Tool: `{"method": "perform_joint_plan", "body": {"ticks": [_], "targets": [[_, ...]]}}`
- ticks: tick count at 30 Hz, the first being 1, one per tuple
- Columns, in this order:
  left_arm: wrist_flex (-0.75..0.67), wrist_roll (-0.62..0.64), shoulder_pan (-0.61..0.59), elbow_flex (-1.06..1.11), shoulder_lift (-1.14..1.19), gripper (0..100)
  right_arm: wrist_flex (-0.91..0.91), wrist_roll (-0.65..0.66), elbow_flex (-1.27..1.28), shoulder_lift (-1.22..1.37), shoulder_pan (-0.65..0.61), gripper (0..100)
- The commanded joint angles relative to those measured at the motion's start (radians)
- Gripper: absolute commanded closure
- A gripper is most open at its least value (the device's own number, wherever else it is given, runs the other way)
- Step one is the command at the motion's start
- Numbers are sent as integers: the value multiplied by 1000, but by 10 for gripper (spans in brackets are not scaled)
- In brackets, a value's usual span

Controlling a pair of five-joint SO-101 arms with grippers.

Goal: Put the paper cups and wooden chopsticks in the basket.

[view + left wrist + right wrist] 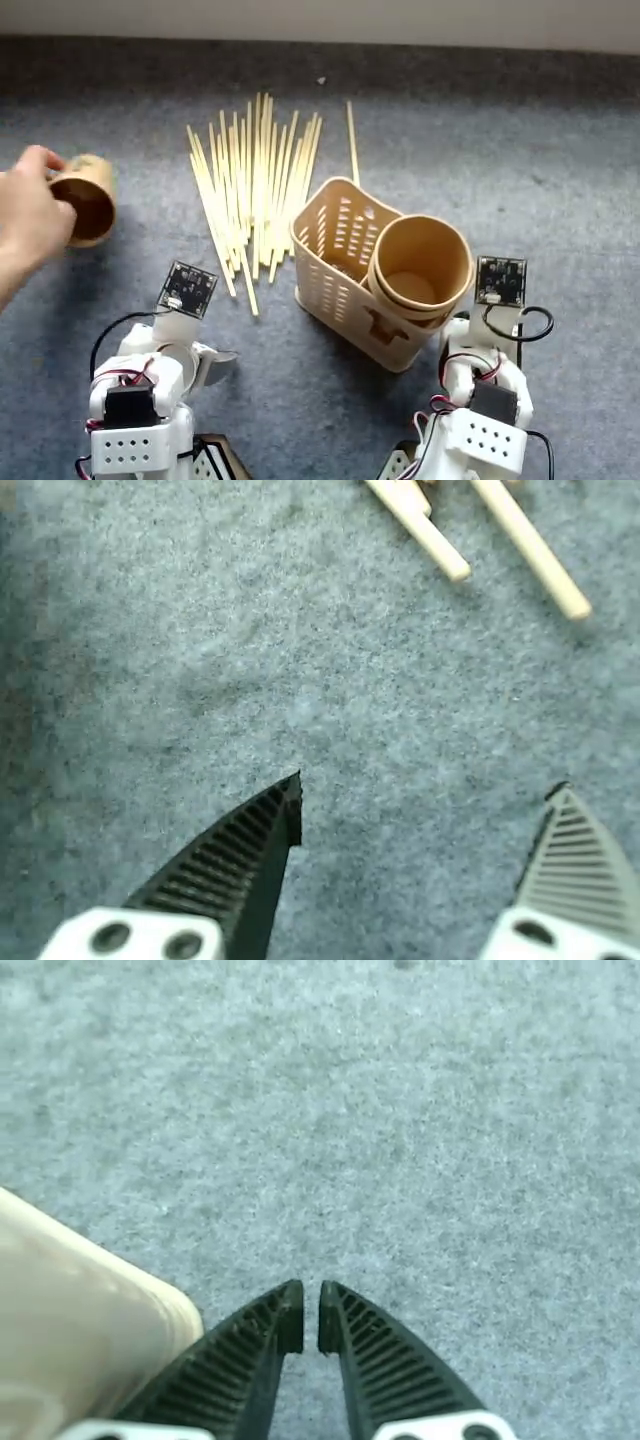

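Note:
A cream slotted basket [340, 235] stands mid-table with stacked paper cups [421, 268] in its right end. Several wooden chopsticks [252, 175] lie fanned on the grey carpet behind and left of it; two of their tips [455, 570] show ahead of my left gripper [425, 792], which hangs open over bare carpet. A person's hand [28, 215] at the far left holds another paper cup [84, 199] on its side. My right gripper [303, 1315] is shut on nothing, just beside the basket's corner [90, 1320].
Both arm bases [140, 410] [480, 400] sit at the near edge, left and right of the basket. One stray chopstick [352, 140] lies apart behind the basket. A pale wall strip runs along the far edge.

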Motion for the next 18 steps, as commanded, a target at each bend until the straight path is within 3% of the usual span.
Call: {"method": "perform_joint_plan", "body": {"ticks": [1,18], "targets": [[8,6,-7,18,-5,631,-7,-3,1,2,-21,950],[8,6,-12,18,-5,631,-13,-3,56,2,-21,950]]}}
